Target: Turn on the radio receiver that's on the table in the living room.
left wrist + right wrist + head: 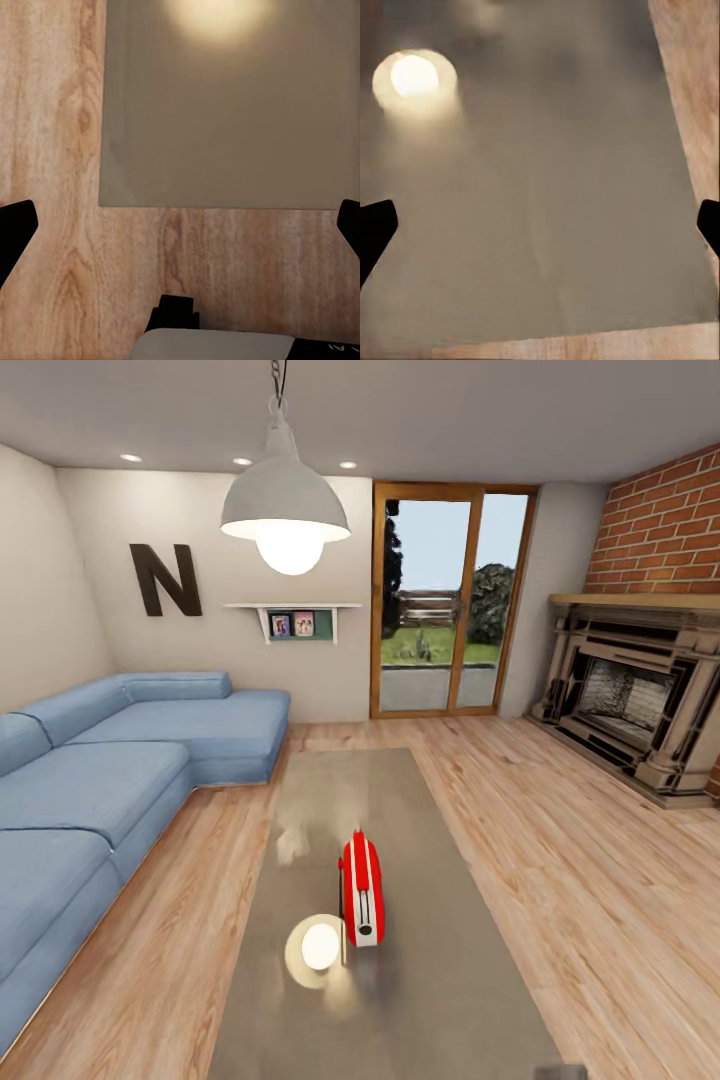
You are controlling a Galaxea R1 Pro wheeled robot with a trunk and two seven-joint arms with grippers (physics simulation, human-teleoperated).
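Radio receiver [361, 890] stands edge-on at lower centre of the head view, on the glossy coffee table [420, 830], untouched. In the left wrist view, the left gripper [180, 225] is spread wide over the table's near edge. In the right wrist view, the right gripper [540, 225] is equally wide above the tabletop. Reaching and switching remain.

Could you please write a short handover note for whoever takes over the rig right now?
Left pincer: open, holding nothing, above the floor just off the table end.
Right pincer: open, holding nothing, above the tabletop.
The radio receiver stands upright, edge-on, near the middle of the table, beside the lamp's reflection.
Done: the robot faces the table in the living room.
Left: reach the radio and switch it on; it is untouched so far.
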